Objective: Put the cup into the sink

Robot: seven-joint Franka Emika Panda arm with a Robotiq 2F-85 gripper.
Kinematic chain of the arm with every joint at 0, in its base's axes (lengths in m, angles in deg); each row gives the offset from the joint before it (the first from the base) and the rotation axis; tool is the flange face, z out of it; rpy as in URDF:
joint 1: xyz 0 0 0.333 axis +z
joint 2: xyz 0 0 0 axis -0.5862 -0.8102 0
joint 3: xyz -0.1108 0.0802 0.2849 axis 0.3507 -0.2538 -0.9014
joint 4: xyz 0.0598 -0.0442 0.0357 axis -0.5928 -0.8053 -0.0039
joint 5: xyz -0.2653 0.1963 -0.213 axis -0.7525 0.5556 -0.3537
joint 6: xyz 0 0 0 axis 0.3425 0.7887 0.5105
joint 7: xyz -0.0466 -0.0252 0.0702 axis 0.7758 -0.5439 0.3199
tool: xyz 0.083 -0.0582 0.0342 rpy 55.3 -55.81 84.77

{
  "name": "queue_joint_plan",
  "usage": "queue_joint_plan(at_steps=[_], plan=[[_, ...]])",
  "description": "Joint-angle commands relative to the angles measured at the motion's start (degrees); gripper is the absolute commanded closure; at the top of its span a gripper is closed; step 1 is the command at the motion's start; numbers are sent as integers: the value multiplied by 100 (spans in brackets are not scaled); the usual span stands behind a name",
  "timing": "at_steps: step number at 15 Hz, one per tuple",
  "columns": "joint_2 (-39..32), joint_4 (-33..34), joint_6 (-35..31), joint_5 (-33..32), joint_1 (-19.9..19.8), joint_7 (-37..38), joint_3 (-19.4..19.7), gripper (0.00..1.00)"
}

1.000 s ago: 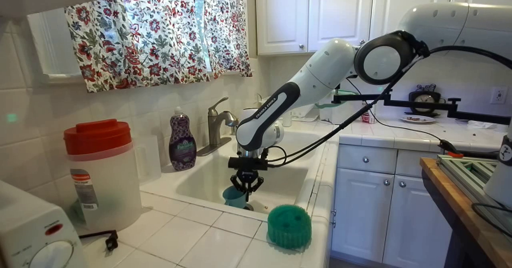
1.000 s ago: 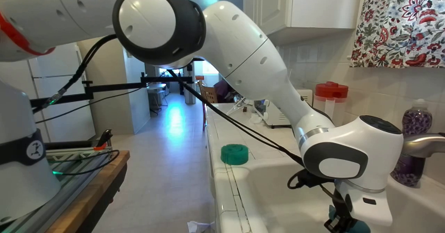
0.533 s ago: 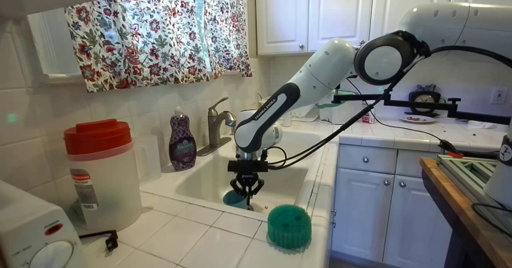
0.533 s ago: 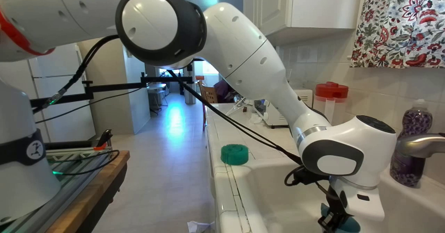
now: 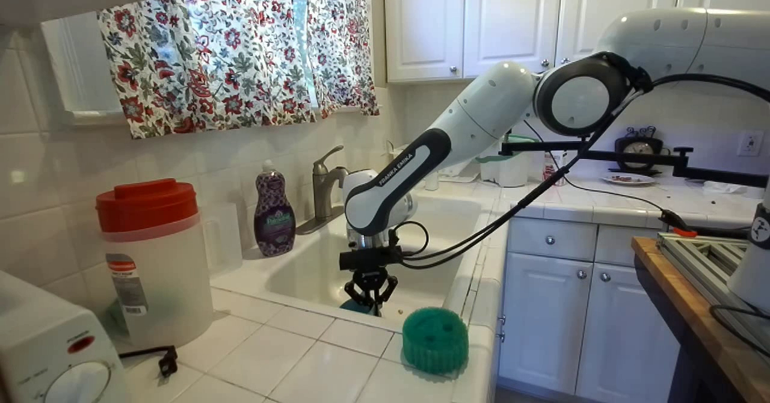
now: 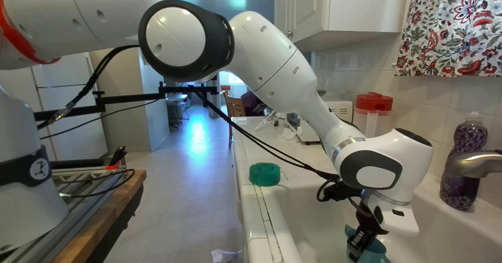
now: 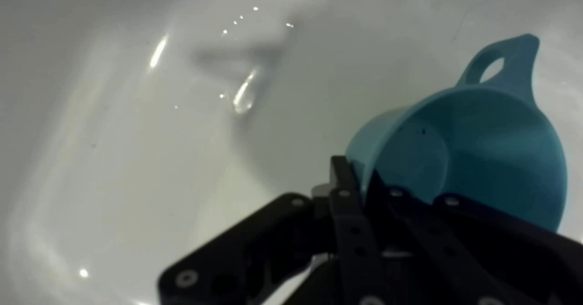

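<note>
The light-blue cup (image 7: 501, 159) has a handle, which points to the upper right in the wrist view. My gripper (image 7: 360, 173) is shut on the cup's wall at the rim, one finger inside and one outside. The white sink (image 5: 307, 273) surrounds them, and the cup is inside the near basin, low down. In an exterior view the cup (image 5: 356, 307) is mostly hidden behind the sink's near rim and the gripper (image 5: 376, 308). Another exterior view shows the cup (image 6: 376, 251) tilted under the gripper (image 6: 356, 247). Whether the cup touches the basin floor I cannot tell.
A green round ridged object (image 5: 435, 340) stands on the tiled counter by the sink corner. The chrome faucet (image 5: 325, 192) and a purple soap bottle (image 5: 274, 216) stand along the wall side. A red-lidded container (image 5: 153, 270) stands farther along the counter.
The gripper with the cup has stayed at about the same height in the sink. It has moved a little away from the faucet side, toward the near end of the basin.
</note>
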Motion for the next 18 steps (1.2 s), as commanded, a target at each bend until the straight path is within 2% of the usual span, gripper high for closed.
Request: queue_joint_plan(at_steps=[1,18], plan=[[-364,612,388,-162,-56,81,-42,98],[-862,1622,1637,-487,-43,104,-30,98]])
